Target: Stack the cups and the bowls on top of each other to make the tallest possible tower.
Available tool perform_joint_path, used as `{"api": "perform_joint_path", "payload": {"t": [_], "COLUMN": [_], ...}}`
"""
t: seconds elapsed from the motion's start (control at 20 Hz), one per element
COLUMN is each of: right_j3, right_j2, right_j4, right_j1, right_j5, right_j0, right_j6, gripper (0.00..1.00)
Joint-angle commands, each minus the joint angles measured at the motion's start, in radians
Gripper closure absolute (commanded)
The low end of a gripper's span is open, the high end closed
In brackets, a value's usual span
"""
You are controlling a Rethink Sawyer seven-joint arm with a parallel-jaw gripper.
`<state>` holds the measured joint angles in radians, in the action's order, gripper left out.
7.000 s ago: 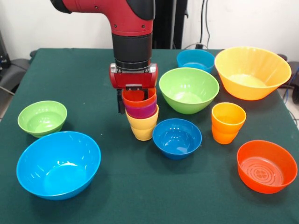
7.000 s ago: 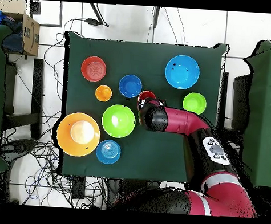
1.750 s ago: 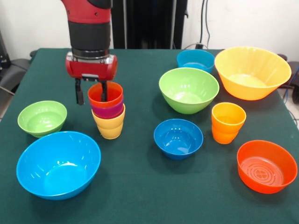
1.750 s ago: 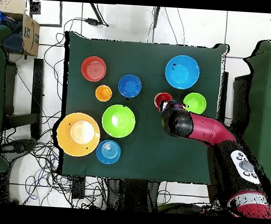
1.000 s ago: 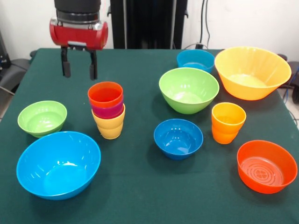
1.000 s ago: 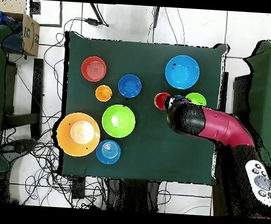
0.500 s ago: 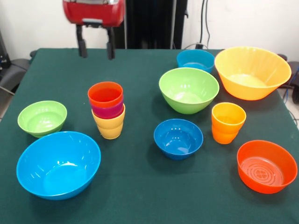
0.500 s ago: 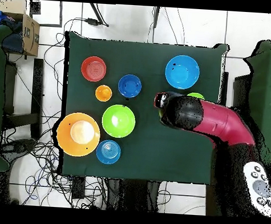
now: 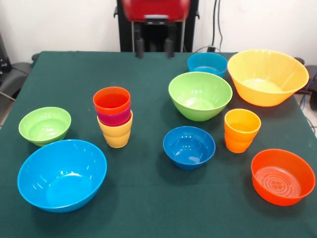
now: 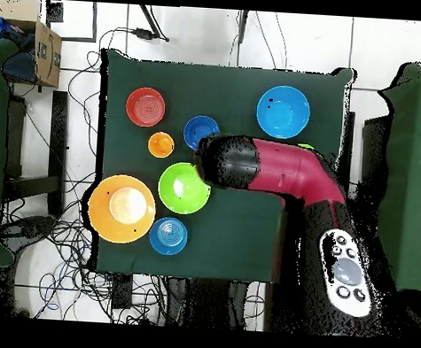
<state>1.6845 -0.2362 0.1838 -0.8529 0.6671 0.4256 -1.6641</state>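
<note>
- Green-covered desk [image 9: 148, 208] against a white wall; dark pedestal column at the far side, cables trailing behind it and across the tiled floor in the overhead view.
- Gripper [image 9: 155, 47] raised at the top edge of the front view, red body cut off by the frame; two dark fingers [image 9: 140, 47] hanging down, set apart, nothing held between them.
- In the overhead view, red arm [image 10: 285, 175] lying across the desk's middle, hiding the stack and the small green bowl beneath it.
- Tower [image 9: 114, 117] standing upright on the desk, free of the gripper: yellow cup at the base, purple cup nested in it, red-orange cup on top.
- Small green bowl [image 9: 44, 125] just left of the tower; large light blue bowl [image 9: 62, 174] near it, toward the front edge.
- Dark blue bowl [image 9: 188, 147] right of the tower, apart from it.
- Larger green bowl [image 9: 200, 95] behind the dark blue one; teal bowl [image 9: 207, 64] and large orange-yellow bowl [image 9: 267, 77] at the far right, side by side.
- Orange-yellow cup [image 9: 241, 130] upright between the dark blue bowl and the orange-red bowl [image 9: 283, 176], touching neither.
- Cardboard box [image 10: 46, 54] off the desk at the overhead view's upper left.
</note>
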Motion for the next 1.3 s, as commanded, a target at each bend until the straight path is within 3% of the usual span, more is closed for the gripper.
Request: {"api": "perform_joint_path", "payload": {"t": [0.05, 0.25, 0.8, 1.0, 1.3], "right_j3": [-0.067, -0.131, -0.399, -0.419, -0.331], "right_j2": [0.054, 0.087, 0.164, 0.180, 0.195], "right_j4": [-0.030, -0.049, -0.090, -0.100, -0.117], "right_j1": [0.078, 0.112, 0.293, 0.344, 0.352], "right_j5": [0.036, 0.056, 0.110, 0.039, -0.092], "right_j0": [-0.101, -0.153, -0.276, -0.300, -0.328], "right_j6": [-0.270, -0.310, -0.455, -0.494, -0.546], "gripper": [0.00, 0.00, 0.00, 0.00, 0.00]}}
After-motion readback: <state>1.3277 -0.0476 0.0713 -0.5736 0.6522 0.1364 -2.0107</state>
